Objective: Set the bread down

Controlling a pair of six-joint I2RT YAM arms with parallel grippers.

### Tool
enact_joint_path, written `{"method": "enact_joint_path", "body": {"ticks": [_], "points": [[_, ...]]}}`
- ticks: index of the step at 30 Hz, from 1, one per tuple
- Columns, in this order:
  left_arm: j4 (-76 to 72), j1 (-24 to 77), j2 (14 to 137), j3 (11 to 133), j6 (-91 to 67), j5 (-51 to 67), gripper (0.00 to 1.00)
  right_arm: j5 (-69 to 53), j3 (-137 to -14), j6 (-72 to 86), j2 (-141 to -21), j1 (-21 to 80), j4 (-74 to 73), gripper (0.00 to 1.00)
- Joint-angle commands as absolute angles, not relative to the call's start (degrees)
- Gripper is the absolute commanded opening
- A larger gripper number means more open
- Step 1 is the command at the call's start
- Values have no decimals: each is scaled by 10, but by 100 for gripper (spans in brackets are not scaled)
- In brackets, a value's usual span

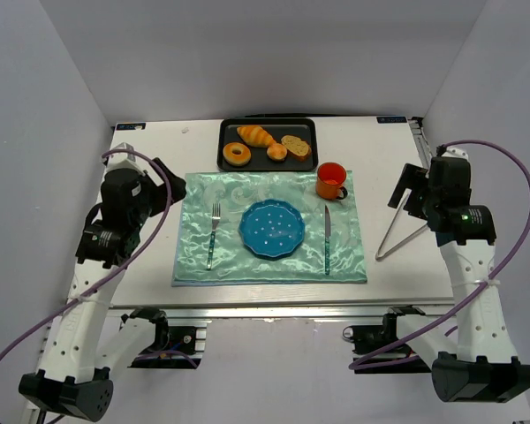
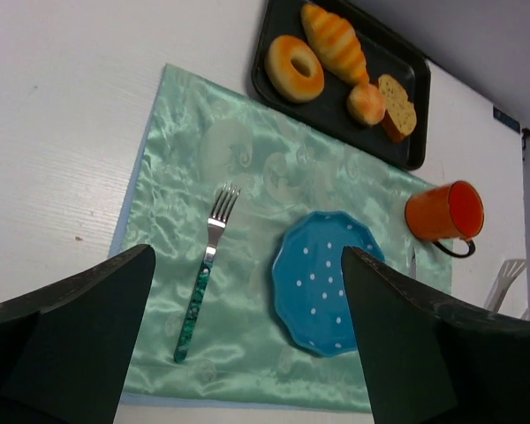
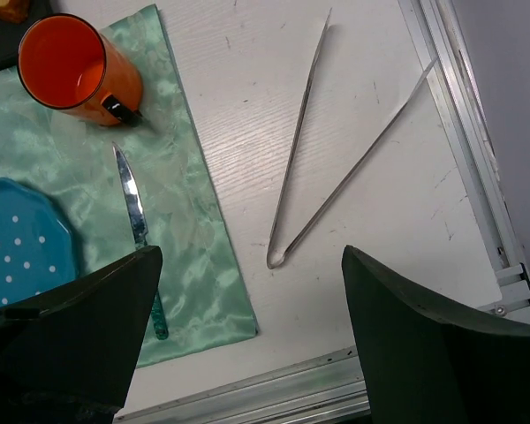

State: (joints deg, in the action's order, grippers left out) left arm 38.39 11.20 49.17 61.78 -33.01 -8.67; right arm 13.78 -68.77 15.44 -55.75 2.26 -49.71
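Observation:
The bread (image 1: 276, 152) is a small round golden-brown bun on the black tray (image 1: 225, 141) at the back of the table, between the croissant and the seeded slice. It also shows in the left wrist view (image 2: 367, 102). A blue dotted plate (image 1: 271, 229) lies empty in the middle of the green placemat (image 1: 194, 256). My left gripper (image 1: 165, 177) is open and empty, raised over the table left of the mat; its jaws (image 2: 247, 256) stand wide apart. My right gripper (image 1: 410, 189) is open and empty, raised over the metal tongs (image 3: 318, 168).
The tray also holds a donut (image 1: 238, 155), a croissant (image 1: 255, 135) and a seeded slice (image 1: 296, 146). An orange mug (image 1: 330, 180) stands at the mat's back right. A fork (image 1: 213, 234) lies left of the plate, a knife (image 1: 327, 238) right. Tongs (image 1: 397, 231) lie near the right edge.

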Motion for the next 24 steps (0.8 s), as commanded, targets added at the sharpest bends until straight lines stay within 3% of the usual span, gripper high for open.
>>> {"method": "enact_joint_path", "body": {"ticks": [1,6,12,17,19,20,22,24], "points": [[393,112,517,635,-321,-43,98,126,-702,155,-534,22,-484,89],[409,112,548,649,-302,-25,98,26,-709,107,-515,22,-476,89],[391,112,564,641,-320,-23,98,169,-681,191,-546,22,-488,89],[386,112,578,635,-328,-23,98,116,-639,212,-626,-13,-468,87],[383,112,582,633,-328,-21,98,92,-619,236,-652,-29,-442,39],[381,113,583,633,-328,-20,98,90,-597,246,-657,-32,-434,39],[380,115,584,628,-327,-18,98,67,-577,257,-681,-42,-410,73],[381,119,584,622,-324,-18,98,62,-547,265,-706,-52,-395,89]]}}
